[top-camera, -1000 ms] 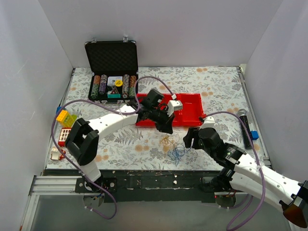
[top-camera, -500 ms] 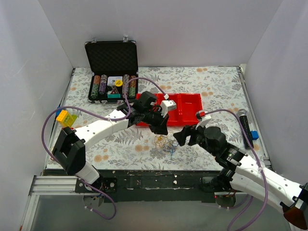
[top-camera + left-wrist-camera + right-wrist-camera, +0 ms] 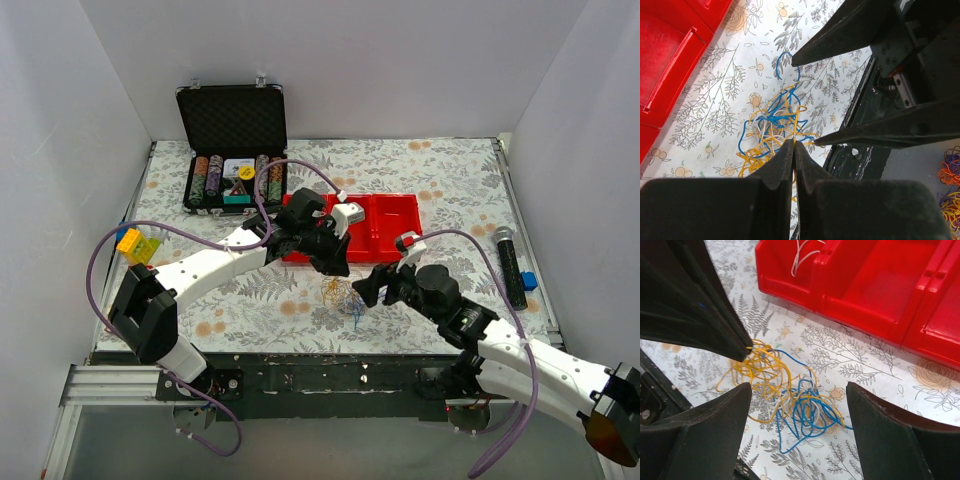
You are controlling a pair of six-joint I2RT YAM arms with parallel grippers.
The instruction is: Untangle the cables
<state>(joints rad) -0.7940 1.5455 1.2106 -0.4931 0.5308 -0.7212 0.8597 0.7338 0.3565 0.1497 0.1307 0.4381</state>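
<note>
Two grippers meet over the cables (image 3: 785, 390), a small snarl of thread-thin blue, yellow-orange and white loops. It lies on the floral tablecloth (image 3: 250, 300) at the lower middle of the overhead view, just below the red bin (image 3: 398, 225).

The left gripper (image 3: 794, 147) has its jaws pressed together, their tip set in the yellow-orange loops at the bundle's upper left in the right wrist view. Strands fan out from that tip, so I judge a yellow strand is pinched there, probably to anchor that colour or draw it out. The right gripper (image 3: 799, 386) hangs with its jaws wide apart, one on each side of the blue-heavy part, touching nothing that I can see. That placing reads as readiness to take a blue loop so the arms can pull apart.

The red bin, divided into compartments, fills the upper right of the right wrist view. A white cable (image 3: 801, 254) lies in its left compartment. An open case of poker chips (image 3: 232, 180) stands at the upper left of the overhead view. Yellow toy blocks (image 3: 135, 243) sit at the left edge and a black cylinder (image 3: 508, 265) at the right, all well apart from the work.

The main hindrance is crowding, with both grippers on one small bundle. The colours cross many times, so a pull may tighten it.
</note>
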